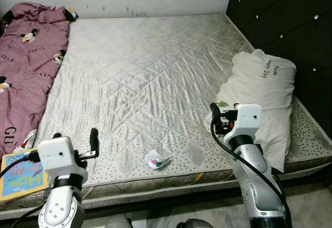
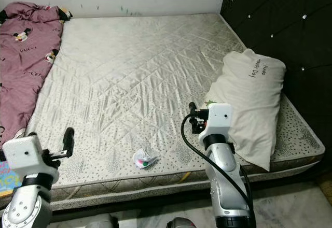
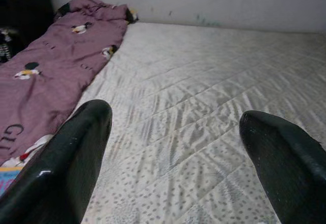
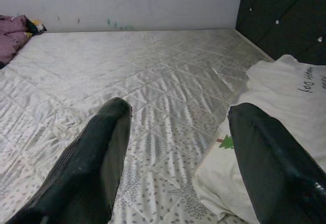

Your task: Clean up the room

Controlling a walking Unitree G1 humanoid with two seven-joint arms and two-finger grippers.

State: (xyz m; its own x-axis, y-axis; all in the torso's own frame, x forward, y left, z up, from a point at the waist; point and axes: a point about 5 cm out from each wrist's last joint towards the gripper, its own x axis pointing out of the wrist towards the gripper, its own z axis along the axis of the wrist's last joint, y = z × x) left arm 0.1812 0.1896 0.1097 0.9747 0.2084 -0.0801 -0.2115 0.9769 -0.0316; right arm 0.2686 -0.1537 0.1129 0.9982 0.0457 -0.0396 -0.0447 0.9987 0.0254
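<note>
Both jaws spread wide, holding nothing: left gripper [image 3: 173, 152] hovers over the mattress [image 1: 150, 77] front edge, right gripper [image 4: 175, 147] beside the white pillow [image 1: 262, 98]. A crumpled wrapper [image 1: 156, 159] lies between them. Purple blanket [image 1: 28, 62] covers the left side.

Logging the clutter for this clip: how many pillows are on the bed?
1. A white pillow lies at the mattress's right edge, beside the dark headboard. Another could be hidden under the purple blanket along the left side.
</note>
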